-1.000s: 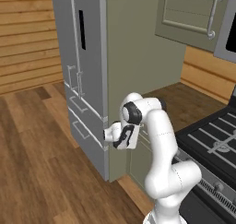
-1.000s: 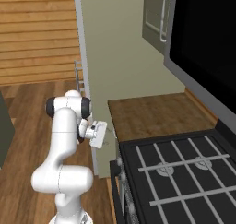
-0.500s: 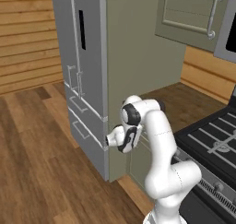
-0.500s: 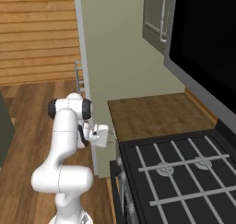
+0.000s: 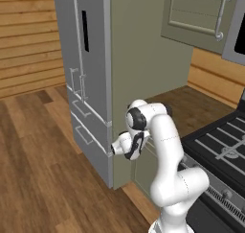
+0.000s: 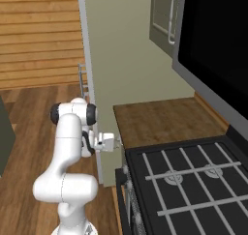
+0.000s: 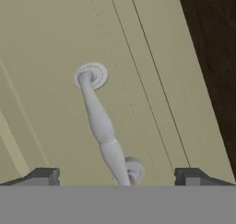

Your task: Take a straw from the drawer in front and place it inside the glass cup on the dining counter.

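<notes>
In the hand view the drawer's flat sage-green front is close up, its silver bar handle running slantwise. My gripper is open, and the handle's lower end sits between the two dark fingertips without touching them. From the left base view the gripper sits low beside the fridge's corner, under the edge of the short counter. The right base view has the gripper at the counter's front edge. The straw, the glass cup and the dining counter are out of view.
A tall grey fridge with a sage side panel stands just left of the hand. A short dark wood counter and a black stove lie to the right. Upper cabinets hang above. Wood floor stretches left.
The hand has sunk a little and edged closer to the drawer front. The jaws have stayed open.
</notes>
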